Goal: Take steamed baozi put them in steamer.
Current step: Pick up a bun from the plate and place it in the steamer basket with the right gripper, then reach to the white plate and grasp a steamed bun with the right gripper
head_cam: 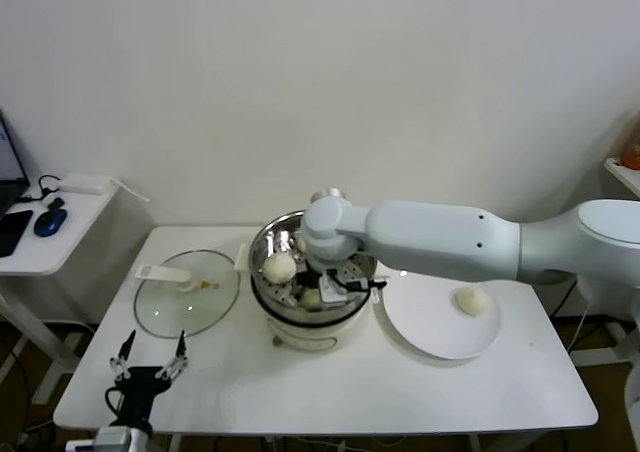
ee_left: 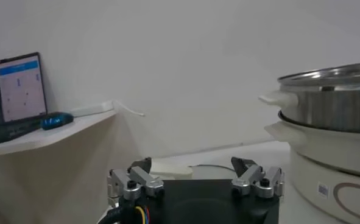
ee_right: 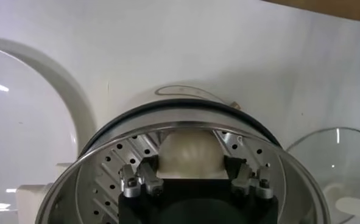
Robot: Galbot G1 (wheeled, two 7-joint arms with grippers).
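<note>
Over steamer (head_cam: 310, 317) | right gripper (ee_right: 195, 176) fingers bracket a baozi (ee_right: 189, 152), low for gentle release | left gripper (head_cam: 150, 357) open, idle near-left.

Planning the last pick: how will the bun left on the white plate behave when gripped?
The bun looks smooth and rounded, so it may roll on the flat plate if nudged. It is probably soft and light; a hard squeeze could dent it.
</note>
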